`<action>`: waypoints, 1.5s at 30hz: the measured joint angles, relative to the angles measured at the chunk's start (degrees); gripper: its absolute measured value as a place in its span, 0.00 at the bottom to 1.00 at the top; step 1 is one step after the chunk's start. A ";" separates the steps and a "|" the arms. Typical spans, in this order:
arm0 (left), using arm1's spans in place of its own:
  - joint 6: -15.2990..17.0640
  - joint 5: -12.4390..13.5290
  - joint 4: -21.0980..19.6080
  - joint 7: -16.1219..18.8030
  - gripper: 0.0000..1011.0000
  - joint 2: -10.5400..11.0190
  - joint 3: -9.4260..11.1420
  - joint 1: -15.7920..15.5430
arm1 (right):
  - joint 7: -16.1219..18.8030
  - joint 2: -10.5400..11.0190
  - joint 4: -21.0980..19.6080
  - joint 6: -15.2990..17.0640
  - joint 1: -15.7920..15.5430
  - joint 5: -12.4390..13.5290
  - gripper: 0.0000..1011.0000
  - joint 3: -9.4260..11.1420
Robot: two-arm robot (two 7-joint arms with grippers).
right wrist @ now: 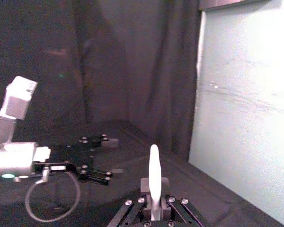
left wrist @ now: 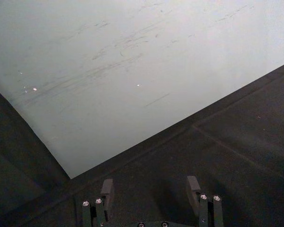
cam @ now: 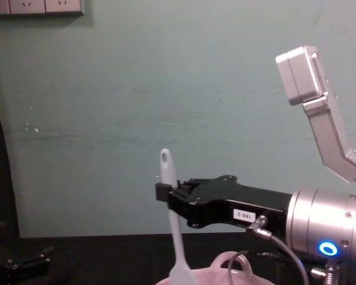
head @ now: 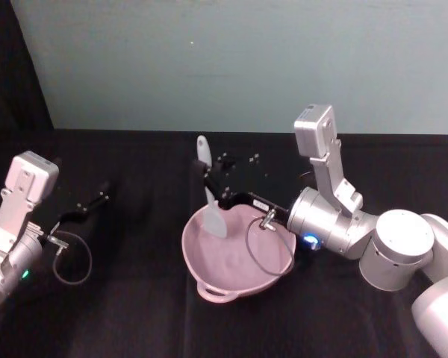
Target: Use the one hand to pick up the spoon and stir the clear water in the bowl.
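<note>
Right hand (head: 209, 185) clenched on spoon (head: 213, 212), head in bowl (head: 193, 253) near 11 o'clock; best: slow circles, clear of rim; left gripper (head: 97, 200) idle at 9 o'clock, fingers spread

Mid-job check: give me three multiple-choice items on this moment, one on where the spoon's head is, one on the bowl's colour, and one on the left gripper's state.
1. Where is the head of the spoon?
A) flat on the table
B) down inside the bowl
C) in the left gripper

2. What colour is the bowl?
A) pale pink
B) black
C) green

3. How is the left gripper?
A) shut on the spoon
B) shut on the bowl's loop
C) open, holding nothing

Answers:
1 B: the head view shows the white head within the rim, with the right gripper shut on the handle.
2 A: its wall and inside are pale pink in the head view.
3 C: the left wrist view shows its fingers apart with nothing between them.
</note>
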 joint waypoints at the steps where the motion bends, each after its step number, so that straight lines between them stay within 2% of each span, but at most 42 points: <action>1: 0.00 0.00 0.00 0.00 0.99 0.00 0.00 0.00 | -0.32 -0.01 0.37 -0.13 0.23 -0.26 0.11 0.27; 7: 0.00 0.00 0.00 0.00 0.99 0.00 0.00 0.00 | -1.53 0.75 0.68 -0.24 -0.11 -0.62 0.11 1.90; 13: 0.00 0.00 0.00 0.00 0.99 0.00 0.00 0.00 | -2.31 2.11 -0.89 -0.02 -1.48 -0.62 0.11 3.42; 19: 0.00 0.00 0.00 0.00 0.99 0.00 0.00 0.00 | -2.90 4.50 -4.77 1.13 -4.13 -0.63 0.11 4.99; 27: 0.00 0.00 0.00 0.00 0.99 0.00 0.00 0.00 | -3.07 6.23 -9.56 1.96 -7.73 -1.05 0.11 4.92; 35: 0.00 0.00 0.00 0.00 0.99 0.00 0.00 0.00 | -1.06 5.37 -10.29 1.71 -9.01 -0.30 0.11 3.12; 39: 0.00 0.00 0.00 0.00 0.99 0.00 0.00 0.00 | -0.11 4.18 -9.12 1.32 -8.29 -0.03 0.11 1.80; 45: 0.00 0.00 0.00 0.00 0.99 0.00 0.00 0.00 | 0.38 1.12 -5.65 -0.15 -5.59 -0.27 0.11 -0.11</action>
